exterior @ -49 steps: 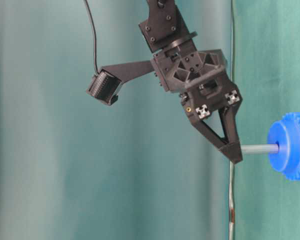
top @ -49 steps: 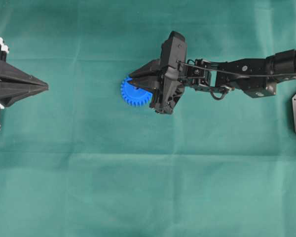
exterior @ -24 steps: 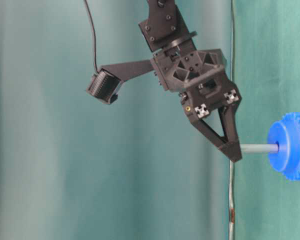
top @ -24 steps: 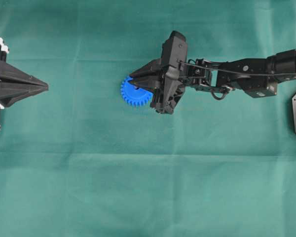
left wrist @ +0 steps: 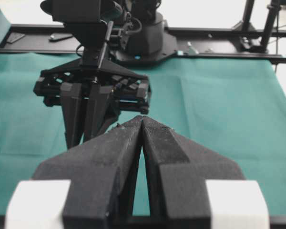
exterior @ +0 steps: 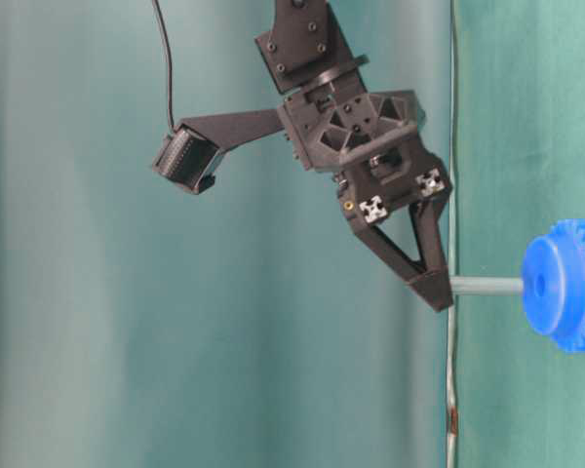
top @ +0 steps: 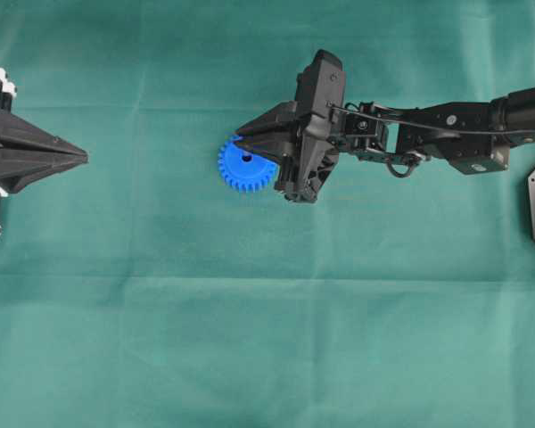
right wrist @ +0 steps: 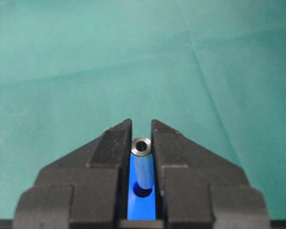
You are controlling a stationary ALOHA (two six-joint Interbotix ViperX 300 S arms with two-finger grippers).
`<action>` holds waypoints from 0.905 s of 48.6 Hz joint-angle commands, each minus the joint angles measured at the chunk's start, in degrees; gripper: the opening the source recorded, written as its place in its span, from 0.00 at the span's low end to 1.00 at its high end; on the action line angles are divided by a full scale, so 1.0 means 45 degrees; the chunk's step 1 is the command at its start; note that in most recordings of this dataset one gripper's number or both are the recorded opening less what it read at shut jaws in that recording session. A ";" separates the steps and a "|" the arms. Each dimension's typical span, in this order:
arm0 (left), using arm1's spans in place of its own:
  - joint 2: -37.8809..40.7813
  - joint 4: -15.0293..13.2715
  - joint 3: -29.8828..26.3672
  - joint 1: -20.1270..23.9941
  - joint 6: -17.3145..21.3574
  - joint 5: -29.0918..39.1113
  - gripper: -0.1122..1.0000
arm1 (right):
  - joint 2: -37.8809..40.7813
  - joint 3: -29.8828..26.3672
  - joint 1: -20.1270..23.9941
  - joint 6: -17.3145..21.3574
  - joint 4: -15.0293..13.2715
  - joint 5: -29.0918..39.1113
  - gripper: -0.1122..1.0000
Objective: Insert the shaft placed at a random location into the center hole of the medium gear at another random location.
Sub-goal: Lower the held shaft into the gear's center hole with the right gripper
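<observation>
The right gripper [right wrist: 142, 138] pinches the shaft [right wrist: 143, 164] narrowly over the medium gear [top: 246, 164] (the overhead view hides the shaft); the left gripper [left wrist: 142, 125] is closed, empty.

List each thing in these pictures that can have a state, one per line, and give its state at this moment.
Shaft: gripped at one end, other end at the gear's hole, not visibly seated.
Medium gear: flat on the cloth, hub up.
Center hole: visible from overhead.
Right claw: shut on the shaft.
Left claw: shut, empty, away from the gear.
</observation>
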 commanded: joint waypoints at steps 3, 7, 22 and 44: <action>0.0078 0.0020 -0.0312 0.0020 0.0000 -0.0078 0.12 | -0.0293 -0.0078 0.0059 -0.0215 0.0039 -0.0176 0.21; 0.0078 0.0039 -0.0312 0.0020 0.0000 -0.0078 0.12 | -0.0098 -0.0078 0.0098 -0.0176 0.0039 -0.0332 0.21; 0.0078 0.0020 -0.0312 0.0020 0.0000 -0.0078 0.12 | 0.0430 -0.0195 0.0195 -0.0098 0.0059 -0.0645 0.21; 0.0078 0.0039 -0.0293 0.0020 0.0000 -0.0078 0.12 | 0.1191 -0.0293 0.0176 -0.0098 0.0195 -0.0645 0.21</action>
